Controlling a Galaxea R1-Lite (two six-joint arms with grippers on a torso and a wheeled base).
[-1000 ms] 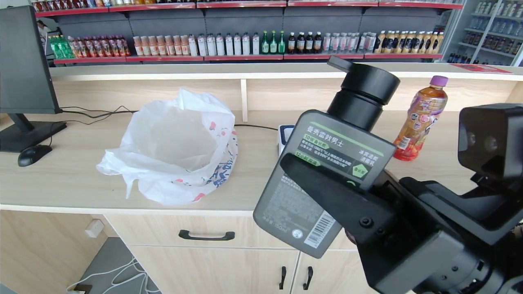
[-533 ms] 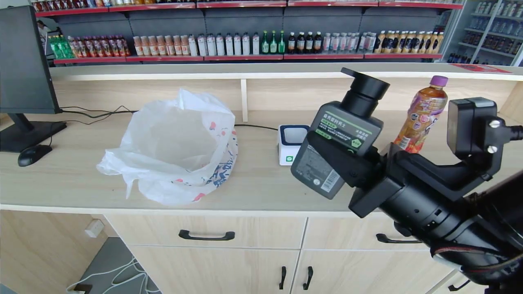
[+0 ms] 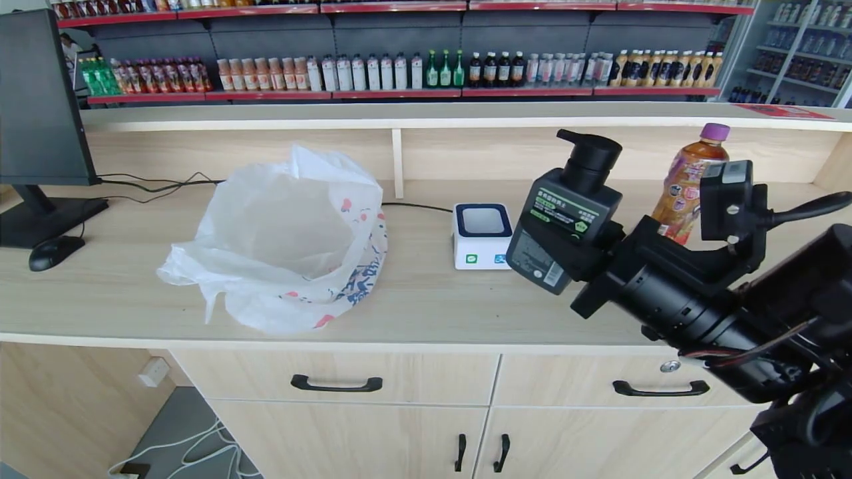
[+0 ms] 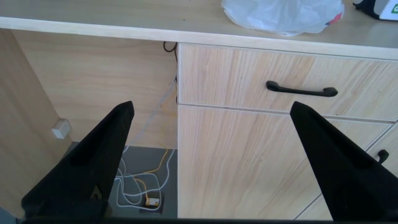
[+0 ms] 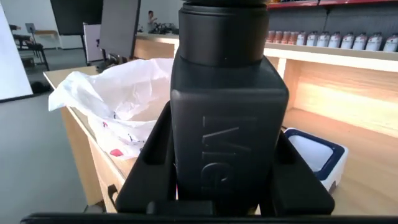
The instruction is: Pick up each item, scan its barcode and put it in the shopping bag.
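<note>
Bag (image 3: 286, 239) sat slumped open toward the left of the surface (image 3: 426, 306). Left hand (image 4: 211, 155) hung low in front of the drawers (image 4: 280, 124), fingers spread, holding nothing. Scanner (image 3: 482, 236) sat mid-surface, facing up. Just right of it, the right hand (image 3: 574, 256) was clamped on the pump bottle (image 3: 566, 209), held above the surface with its long axis tilted and the pump up. The barcode (image 3: 550, 276) was at the low end, facing the camera more than the scanner. I reckon it needed shifting left and turning barcode-down. Tea bottle (image 3: 689, 176) stood behind.
</note>
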